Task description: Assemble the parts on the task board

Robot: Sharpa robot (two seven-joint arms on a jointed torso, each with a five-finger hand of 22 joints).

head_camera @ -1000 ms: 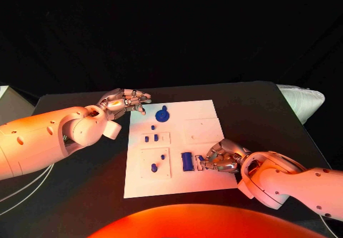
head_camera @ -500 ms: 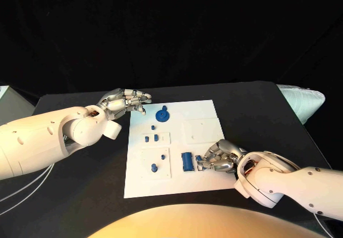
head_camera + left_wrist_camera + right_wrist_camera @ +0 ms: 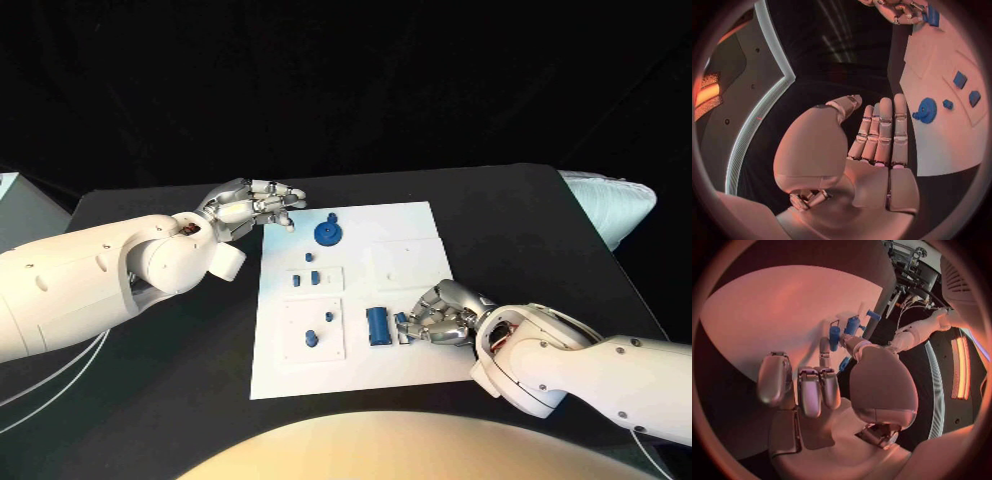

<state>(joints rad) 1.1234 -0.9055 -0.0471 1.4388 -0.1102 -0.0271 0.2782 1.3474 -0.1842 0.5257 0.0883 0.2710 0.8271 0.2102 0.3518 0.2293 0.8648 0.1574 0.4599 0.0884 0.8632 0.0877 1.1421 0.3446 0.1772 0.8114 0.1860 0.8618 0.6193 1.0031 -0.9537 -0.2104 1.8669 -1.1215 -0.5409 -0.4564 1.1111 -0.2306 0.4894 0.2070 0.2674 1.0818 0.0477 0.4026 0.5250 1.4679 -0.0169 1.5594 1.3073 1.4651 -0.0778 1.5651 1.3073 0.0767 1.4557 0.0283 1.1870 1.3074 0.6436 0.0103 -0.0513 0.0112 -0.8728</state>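
Two hands work: right hand (image 3: pixel 440 318) pinches a small blue part (image 3: pixel 404 327) on the task board (image 3: pixel 418 362); left hand (image 3: pixel 253 204) hovers, fingers apart, empty.

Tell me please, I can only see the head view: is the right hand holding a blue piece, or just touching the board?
Observer: The right wrist view shows the right hand seemingly pinching a small blue piece between thumb and a finger.
Operator: Has the left hand got anything?
Observer: No. In the left wrist view the left hand has a bare palm and straight fingers. It is beside the board, near the round blue part.
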